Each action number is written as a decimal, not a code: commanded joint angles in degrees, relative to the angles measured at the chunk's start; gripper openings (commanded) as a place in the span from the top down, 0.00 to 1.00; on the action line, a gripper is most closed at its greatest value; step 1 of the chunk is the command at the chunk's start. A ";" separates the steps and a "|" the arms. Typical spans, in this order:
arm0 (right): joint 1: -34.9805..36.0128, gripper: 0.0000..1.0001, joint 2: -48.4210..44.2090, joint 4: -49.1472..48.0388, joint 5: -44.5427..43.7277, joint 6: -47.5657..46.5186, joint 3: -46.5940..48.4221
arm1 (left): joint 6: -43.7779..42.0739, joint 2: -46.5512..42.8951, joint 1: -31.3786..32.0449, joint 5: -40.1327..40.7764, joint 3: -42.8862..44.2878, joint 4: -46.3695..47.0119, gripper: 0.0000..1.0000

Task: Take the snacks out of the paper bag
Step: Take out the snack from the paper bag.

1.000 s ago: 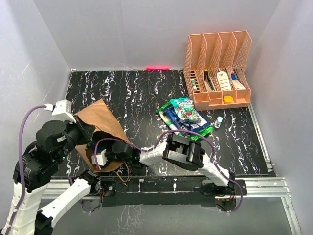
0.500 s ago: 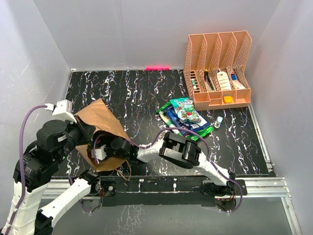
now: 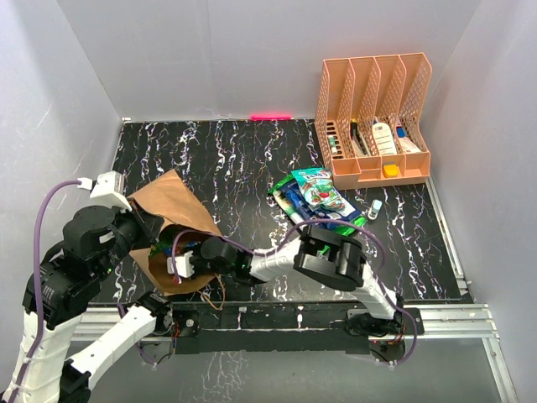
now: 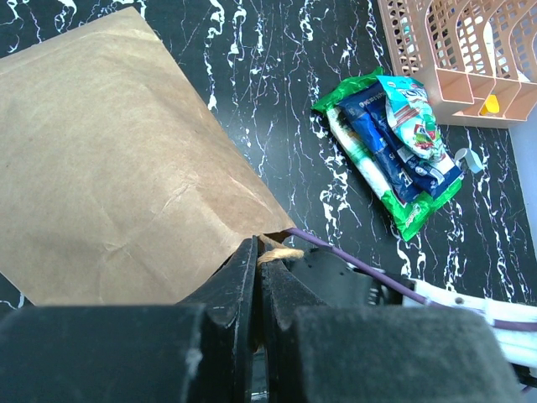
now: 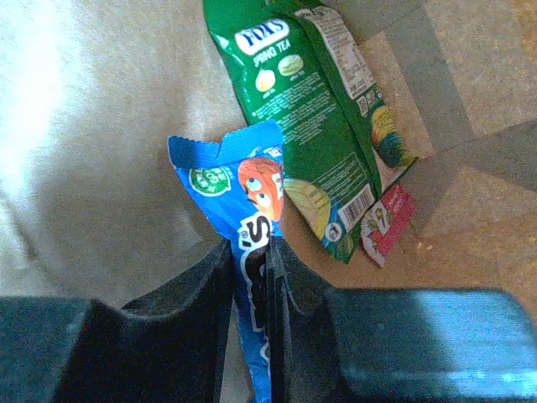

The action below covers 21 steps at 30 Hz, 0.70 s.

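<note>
Gripping: my right gripper (image 5: 250,249) is pinched narrow on the lower half of a blue packet (image 5: 239,189), one finger on each face, inside the paper bag (image 3: 172,206).
Left side: my left gripper (image 4: 258,256) is clamped on the bag's rim beside its twisted handle (image 4: 281,252), holding the mouth up towards my right arm.
Just changed: half a second ago my right wrist sat deeper in the mouth. Now it has come back a little to the right, and the elbow has swung right with it.
Meaning: I judge the grasp is made and the pull-out is starting, so this packet is close to counting as removed, though it is not yet past the rim.
Left in the bag: a green packet (image 5: 302,109) lies just beside the blue one, touching its edge. A small red packet (image 5: 382,222) peeks out from under the green one's lower corner. Both lie flat on the brown paper.
Already out: a pile of packets (image 3: 319,201) lies on the table (image 3: 243,159), between the bag and the orange file rack (image 3: 373,117), unmoved over the last second.
Next: draw the blue packet straight out and carry it to the pile, keeping my left grip firm so the mouth does not fold shut.
Risk: the film is glossy and held by a narrow strip, so it may slip if it catches the rim.
</note>
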<state>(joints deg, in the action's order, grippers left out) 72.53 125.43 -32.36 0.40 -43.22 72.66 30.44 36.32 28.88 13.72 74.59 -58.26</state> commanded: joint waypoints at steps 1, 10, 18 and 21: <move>2.13 0.77 -10.03 0.22 1.82 10.07 -4.75 | -1.03 -0.17 0.21 0.22 0.85 1.59 1.00; 8.01 0.79 -29.21 12.80 8.22 22.86 -19.99 | -2.86 -1.19 0.16 2.02 -0.19 2.43 1.00; 8.74 0.82 -45.56 23.10 7.42 39.19 -25.63 | -4.30 -1.77 0.20 3.18 -1.78 3.73 1.00; 8.77 0.83 -51.40 25.11 1.49 43.52 -27.31 | -4.50 -1.77 0.15 3.32 -2.07 3.94 1.00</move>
<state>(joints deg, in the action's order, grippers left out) 81.62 81.80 -9.89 7.81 -8.99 46.52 27.24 34.79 28.88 15.88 73.08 -55.92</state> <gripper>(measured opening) 0.175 0.012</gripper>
